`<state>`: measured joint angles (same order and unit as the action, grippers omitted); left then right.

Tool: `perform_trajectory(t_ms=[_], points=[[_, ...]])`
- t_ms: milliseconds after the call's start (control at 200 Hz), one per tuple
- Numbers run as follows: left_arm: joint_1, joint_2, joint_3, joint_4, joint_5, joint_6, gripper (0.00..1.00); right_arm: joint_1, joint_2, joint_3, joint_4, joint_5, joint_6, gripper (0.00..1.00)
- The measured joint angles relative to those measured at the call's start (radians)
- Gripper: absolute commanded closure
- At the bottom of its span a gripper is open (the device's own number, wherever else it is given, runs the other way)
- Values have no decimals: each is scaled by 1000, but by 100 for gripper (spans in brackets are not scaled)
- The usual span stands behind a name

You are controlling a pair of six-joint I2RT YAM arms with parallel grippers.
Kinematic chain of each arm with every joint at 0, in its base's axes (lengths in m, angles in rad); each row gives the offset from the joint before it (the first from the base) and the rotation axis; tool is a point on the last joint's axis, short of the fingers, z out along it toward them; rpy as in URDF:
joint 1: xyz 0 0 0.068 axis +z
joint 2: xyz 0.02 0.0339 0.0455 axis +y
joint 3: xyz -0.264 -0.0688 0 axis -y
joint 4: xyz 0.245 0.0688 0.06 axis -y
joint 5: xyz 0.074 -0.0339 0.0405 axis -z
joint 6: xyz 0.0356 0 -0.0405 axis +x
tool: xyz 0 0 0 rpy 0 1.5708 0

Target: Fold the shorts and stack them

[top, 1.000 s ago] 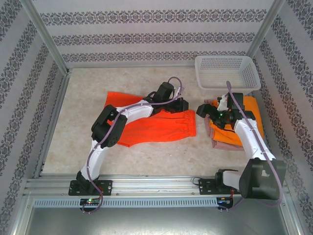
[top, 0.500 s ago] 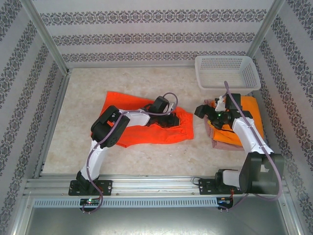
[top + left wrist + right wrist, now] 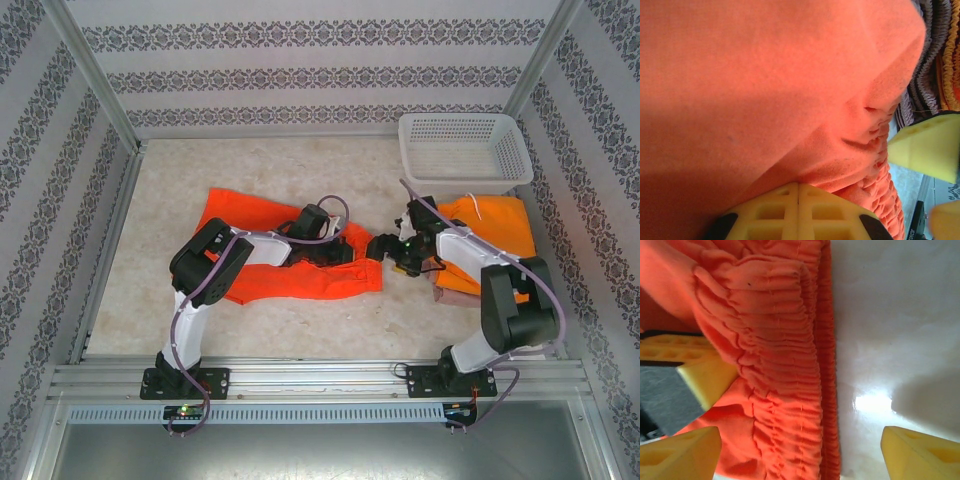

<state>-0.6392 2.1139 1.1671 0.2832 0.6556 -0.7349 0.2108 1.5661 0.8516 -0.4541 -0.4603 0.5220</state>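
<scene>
left gripper (image 3: 345,252) pinching red shorts (image 3: 300,283) | right gripper (image 3: 385,250) gaping wide, straddling waistband (image 3: 790,340) (running near-far, right arm nearer)

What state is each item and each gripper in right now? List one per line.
left gripper, shut on the red-orange shorts
right gripper, open, straddling the waistband
red-orange shorts, lying spread out, waistband bunched
orange shorts, folded, on top of the pink shorts
pink shorts, underneath, edge showing
basket, upright
</scene>
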Motion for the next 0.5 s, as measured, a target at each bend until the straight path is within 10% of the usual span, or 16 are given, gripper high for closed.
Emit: perform_trajectory(t_ms=[500], points=[[0,-4,-23,43,0,-7,98,59,80,28,3,82,111,43]])
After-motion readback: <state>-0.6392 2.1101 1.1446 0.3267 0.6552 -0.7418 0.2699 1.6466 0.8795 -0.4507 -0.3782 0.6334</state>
